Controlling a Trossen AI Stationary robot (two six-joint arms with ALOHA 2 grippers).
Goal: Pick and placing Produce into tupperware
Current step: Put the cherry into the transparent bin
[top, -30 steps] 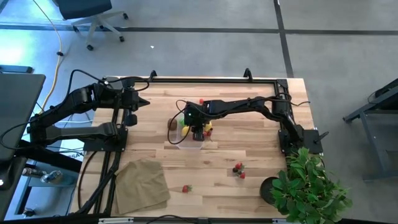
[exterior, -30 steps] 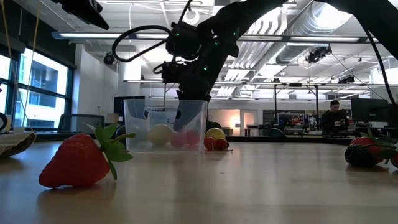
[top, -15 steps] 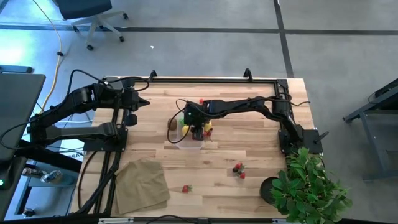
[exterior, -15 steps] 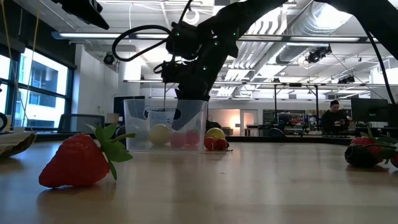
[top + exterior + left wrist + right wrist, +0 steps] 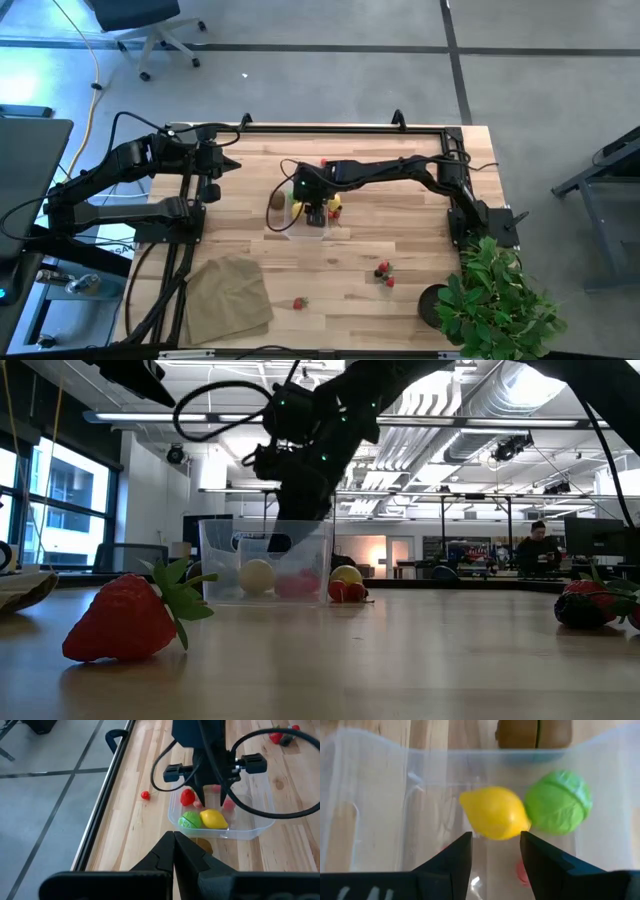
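Note:
The clear tupperware (image 5: 296, 218) (image 5: 266, 560) stands mid-table. A yellow lemon (image 5: 495, 813) and a green ball (image 5: 557, 808) lie inside it, with something red (image 5: 522, 872) lower down. My right gripper (image 5: 495, 855) (image 5: 316, 208) hovers part open with its fingertips below the tub's rim, pointing down, holding nothing. A brown kiwi (image 5: 534, 732) (image 5: 277, 199) rests on the table against the tub's outer wall. Another lemon (image 5: 346, 574) and small red berries (image 5: 350, 592) sit beside the tub. My left gripper (image 5: 174, 851) (image 5: 228, 165) waits shut near the table's left edge.
A strawberry (image 5: 298, 302) (image 5: 125, 618) lies near the front edge, and berries (image 5: 384, 272) lie to its right. One red berry (image 5: 323, 163) sits toward the far edge. A tan cloth (image 5: 230, 293) covers the near left corner. A potted plant (image 5: 495, 300) stands near right.
My right gripper has risen a little inside the tupperware. The fruits in the tub have stayed in place.

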